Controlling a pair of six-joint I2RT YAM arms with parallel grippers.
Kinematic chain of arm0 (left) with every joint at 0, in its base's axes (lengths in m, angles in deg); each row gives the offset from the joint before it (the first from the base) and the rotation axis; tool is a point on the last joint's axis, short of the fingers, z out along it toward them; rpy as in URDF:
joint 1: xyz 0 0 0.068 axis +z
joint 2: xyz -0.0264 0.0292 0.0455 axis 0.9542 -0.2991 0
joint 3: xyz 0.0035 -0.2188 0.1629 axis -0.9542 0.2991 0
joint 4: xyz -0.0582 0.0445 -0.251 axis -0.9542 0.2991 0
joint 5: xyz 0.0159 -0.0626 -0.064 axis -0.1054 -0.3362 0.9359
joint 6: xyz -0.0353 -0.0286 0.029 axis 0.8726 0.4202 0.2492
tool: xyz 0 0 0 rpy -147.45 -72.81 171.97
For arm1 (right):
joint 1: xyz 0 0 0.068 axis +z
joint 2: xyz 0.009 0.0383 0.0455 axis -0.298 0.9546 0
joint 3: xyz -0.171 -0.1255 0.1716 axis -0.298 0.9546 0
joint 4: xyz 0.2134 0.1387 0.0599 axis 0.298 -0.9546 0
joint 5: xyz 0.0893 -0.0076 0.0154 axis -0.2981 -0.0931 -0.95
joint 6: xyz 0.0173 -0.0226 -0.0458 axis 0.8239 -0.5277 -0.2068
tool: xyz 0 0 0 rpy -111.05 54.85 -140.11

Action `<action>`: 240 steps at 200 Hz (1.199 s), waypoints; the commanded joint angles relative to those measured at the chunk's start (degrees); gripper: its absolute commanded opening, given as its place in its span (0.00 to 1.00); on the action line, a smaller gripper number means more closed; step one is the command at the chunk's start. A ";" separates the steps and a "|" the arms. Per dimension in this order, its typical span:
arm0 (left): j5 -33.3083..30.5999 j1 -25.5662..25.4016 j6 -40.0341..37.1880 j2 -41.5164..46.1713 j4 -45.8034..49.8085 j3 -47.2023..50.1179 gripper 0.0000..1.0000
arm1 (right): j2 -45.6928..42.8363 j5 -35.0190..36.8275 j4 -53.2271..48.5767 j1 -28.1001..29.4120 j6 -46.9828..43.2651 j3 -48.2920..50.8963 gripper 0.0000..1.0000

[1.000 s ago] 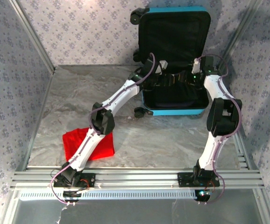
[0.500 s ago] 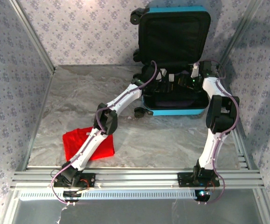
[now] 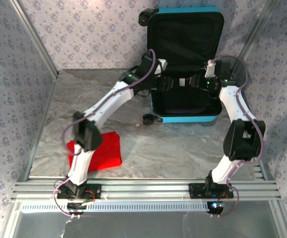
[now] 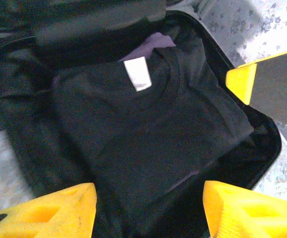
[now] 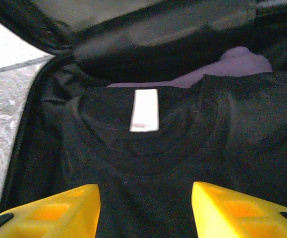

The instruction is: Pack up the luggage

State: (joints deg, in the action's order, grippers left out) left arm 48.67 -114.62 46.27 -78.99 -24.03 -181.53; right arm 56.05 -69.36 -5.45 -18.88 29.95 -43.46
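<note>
shirt (image 4: pixel 148 134) in luggage (image 3: pixel 185 119), cloth (image 3: pixel 108 151) left — on table (image 3: pixel 173 148)

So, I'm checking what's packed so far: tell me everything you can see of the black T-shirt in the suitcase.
The black T-shirt lies folded flat in the lower shell of the open turquoise luggage, with black lining around it. It looks like soft knit fabric, with a round collar and a white label inside the neck. A purple garment peeks out from under its collar end.
</note>
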 commanded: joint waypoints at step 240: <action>3.49 15.15 11.64 16.49 -21.77 62.89 0.54 | -6.33 12.93 8.31 38.76 8.22 18.97 0.55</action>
State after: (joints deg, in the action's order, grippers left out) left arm 49.98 -101.00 62.20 -54.71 -37.54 -111.59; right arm 46.34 -57.63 3.21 18.04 37.12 -20.14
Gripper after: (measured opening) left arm 0.543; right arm 0.546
